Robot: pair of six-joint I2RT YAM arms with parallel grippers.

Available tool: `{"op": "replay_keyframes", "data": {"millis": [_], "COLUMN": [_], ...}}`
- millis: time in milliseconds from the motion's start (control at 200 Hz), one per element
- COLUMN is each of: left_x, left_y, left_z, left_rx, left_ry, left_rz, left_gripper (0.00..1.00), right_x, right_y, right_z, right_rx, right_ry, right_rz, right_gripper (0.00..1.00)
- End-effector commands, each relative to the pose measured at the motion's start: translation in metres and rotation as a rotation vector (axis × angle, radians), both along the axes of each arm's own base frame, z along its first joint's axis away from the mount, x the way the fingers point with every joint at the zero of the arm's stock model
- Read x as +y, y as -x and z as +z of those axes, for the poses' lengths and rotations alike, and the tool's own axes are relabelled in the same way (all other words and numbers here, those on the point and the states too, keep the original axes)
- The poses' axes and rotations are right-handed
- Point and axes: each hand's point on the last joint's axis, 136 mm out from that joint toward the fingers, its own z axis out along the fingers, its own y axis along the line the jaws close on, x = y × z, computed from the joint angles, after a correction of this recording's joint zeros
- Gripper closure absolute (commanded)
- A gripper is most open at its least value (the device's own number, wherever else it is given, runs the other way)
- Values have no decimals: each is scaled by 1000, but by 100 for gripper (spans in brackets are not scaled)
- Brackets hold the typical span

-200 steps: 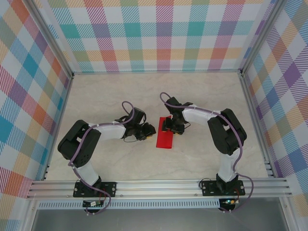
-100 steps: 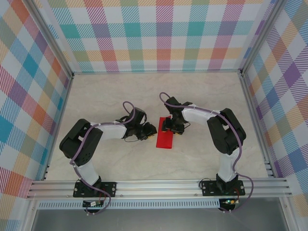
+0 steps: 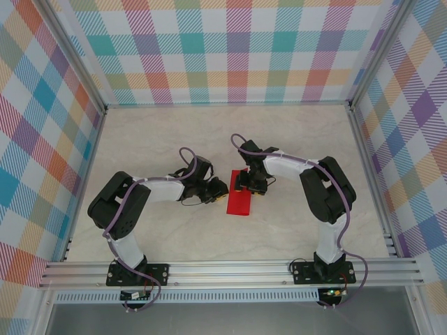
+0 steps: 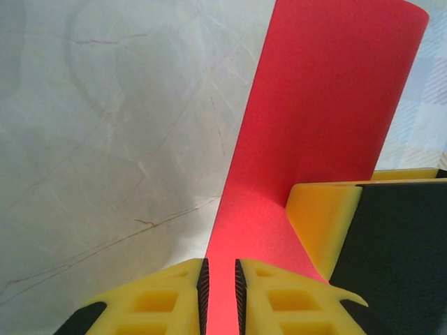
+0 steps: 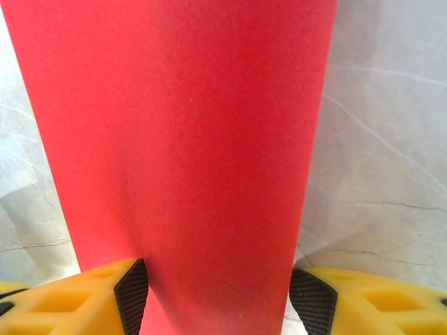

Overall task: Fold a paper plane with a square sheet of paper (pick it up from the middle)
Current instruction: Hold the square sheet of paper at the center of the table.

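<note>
- Near the middle of the pale marbled worktop (image 3: 140, 139) lies the red sheet of paper (image 3: 239, 203). From above it reads as a narrow rectangle, longer front to back than it is wide.
- On the paper's left side, the left hand (image 3: 217, 190) reaches in from its folded arm and meets the sheet's left edge.
- In the left wrist view, that hand's two yellow fingers (image 4: 167, 300) are drawn almost together, with only a thin slot between the black pads. The red paper runs straight through that slot, but the hand does not have the sheet pinched yet.
- Beyond the fingers the paper rises and leans away to the upper right, ending in a softly curved far edge (bowed rather than flat there).
- At the far end of the sheet, the right hand (image 3: 246, 185) comes in from the right arm and sits over the paper's back edge.
- In the right wrist view its fingers stand wide apart, and the red sheet spans the whole gap, each long edge reaching a black pad (image 5: 133, 289).
- Whether those pads press on the paper or merely flank it, I cannot tell.
- The two hands are just beside each other; a yellow finger of the right hand sits against the paper close to the left hand's tips.
</note>
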Motion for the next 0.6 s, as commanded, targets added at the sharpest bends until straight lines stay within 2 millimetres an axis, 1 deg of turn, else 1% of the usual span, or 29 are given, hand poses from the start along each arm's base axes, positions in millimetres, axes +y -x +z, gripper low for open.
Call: {"op": "replay_keyframes", "data": {"millis": [0, 195, 340, 600], "left_x": [-7, -12, -16, -20], "left_y": [-5, -2, 0, 0], "left_z": [5, 0, -3, -2], "left_rx": [1, 26, 40, 40], "left_ry": [49, 70, 87, 99], "left_rz": [-10, -34, -51, -69], "left_gripper": [83, 91, 95, 97], "right_x": [-18, -19, -19, -19], "right_y": [35, 36, 37, 37], "right_z": [-89, -91, -91, -92], "right_rx": [143, 152, 152, 156], "right_ry": [112, 115, 115, 113], "right_rz": [35, 34, 32, 29], "right_gripper": [37, 37, 37, 38]}}
